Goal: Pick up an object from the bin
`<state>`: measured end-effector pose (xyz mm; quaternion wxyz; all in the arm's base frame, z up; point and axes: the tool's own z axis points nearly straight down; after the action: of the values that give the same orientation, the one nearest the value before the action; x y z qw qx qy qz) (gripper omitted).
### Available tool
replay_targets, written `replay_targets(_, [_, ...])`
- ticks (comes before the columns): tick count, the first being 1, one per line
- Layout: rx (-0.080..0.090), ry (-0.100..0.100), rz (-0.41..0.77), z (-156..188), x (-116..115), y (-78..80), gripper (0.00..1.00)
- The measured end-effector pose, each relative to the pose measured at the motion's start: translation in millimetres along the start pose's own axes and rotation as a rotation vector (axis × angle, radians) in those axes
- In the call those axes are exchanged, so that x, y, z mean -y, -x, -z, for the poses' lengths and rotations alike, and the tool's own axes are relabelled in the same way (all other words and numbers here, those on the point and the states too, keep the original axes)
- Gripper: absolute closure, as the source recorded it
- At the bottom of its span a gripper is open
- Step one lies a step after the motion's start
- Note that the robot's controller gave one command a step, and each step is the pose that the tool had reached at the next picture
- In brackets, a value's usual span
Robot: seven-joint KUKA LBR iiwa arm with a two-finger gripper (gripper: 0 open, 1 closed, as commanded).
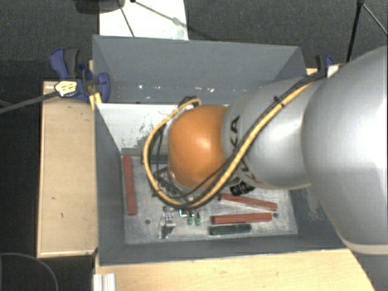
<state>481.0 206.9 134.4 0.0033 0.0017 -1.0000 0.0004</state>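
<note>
Orange-covered wrist (194,147) is hanging low over the bin (109,180) floor beside a brown stick (245,218), probably lining up a pick; jaws' spread, cannot tell.

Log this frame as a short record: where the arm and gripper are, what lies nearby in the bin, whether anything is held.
arm: enters from right, orange wrist cover above bin middle
gripper: low near bin's front centre
nearest: small metal piece, dark green bar, reddish-brown bar
by left wall: long reddish-brown stick
held: cannot tell
</note>
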Motion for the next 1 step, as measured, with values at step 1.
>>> replay_targets(1, [0.007, 0.002, -0.006, 3.9, 0.8, 2.3, 0.00])
